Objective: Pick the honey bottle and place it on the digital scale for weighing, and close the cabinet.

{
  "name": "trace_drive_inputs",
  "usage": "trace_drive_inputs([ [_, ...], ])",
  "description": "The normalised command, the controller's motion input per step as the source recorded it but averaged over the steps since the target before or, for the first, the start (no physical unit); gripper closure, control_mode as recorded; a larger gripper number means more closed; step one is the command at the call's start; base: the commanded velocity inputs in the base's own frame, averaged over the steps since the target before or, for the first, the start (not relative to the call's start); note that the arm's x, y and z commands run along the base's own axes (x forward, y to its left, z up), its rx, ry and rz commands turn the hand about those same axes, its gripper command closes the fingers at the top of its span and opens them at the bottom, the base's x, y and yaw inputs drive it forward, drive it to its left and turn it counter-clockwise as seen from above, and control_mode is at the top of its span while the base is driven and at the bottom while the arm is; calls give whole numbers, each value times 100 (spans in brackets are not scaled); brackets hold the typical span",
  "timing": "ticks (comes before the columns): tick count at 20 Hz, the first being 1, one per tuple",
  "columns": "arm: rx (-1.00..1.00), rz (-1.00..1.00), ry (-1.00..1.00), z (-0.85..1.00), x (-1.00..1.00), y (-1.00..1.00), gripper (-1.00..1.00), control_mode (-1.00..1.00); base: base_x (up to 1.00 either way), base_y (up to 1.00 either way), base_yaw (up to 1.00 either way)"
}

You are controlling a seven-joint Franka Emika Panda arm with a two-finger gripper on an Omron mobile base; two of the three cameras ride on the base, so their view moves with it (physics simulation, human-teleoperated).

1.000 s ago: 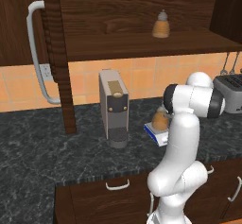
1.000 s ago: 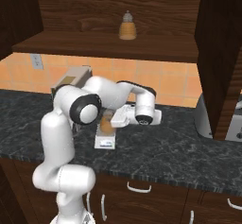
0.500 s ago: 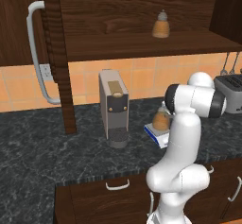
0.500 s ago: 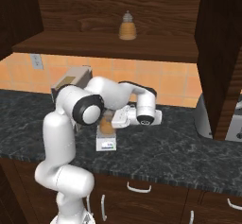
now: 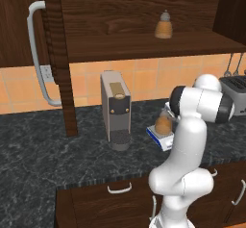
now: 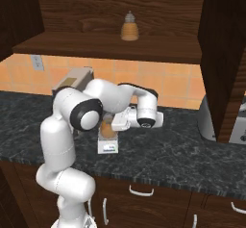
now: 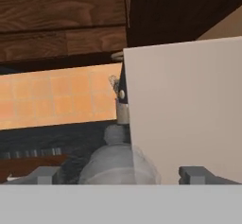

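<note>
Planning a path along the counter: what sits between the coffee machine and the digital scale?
Bare dark countertop in the left base view: nothing stands between the coffee machine and the digital scale, which carries a honey bottle.

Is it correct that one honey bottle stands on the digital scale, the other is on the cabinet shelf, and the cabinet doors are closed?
Not quite: the cabinet doors are open, as the left base view shows. One honey bottle does stand on the digital scale, and the other bottle is on the shelf.
</note>
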Motion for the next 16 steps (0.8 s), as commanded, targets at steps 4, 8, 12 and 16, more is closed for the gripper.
trace_drive_inputs([
  [4,1,0,0,9,0,-5,-100,-100,0,0,0],
  [8,8,-2,-5,14,-16,-31,-100,-100,0,0,0],
  [12,13,-14,-19,44,-50,-39,-100,-100,0,0,0],
  [16,13,-18,-19,58,-50,-44,-100,-100,0,0,0],
])
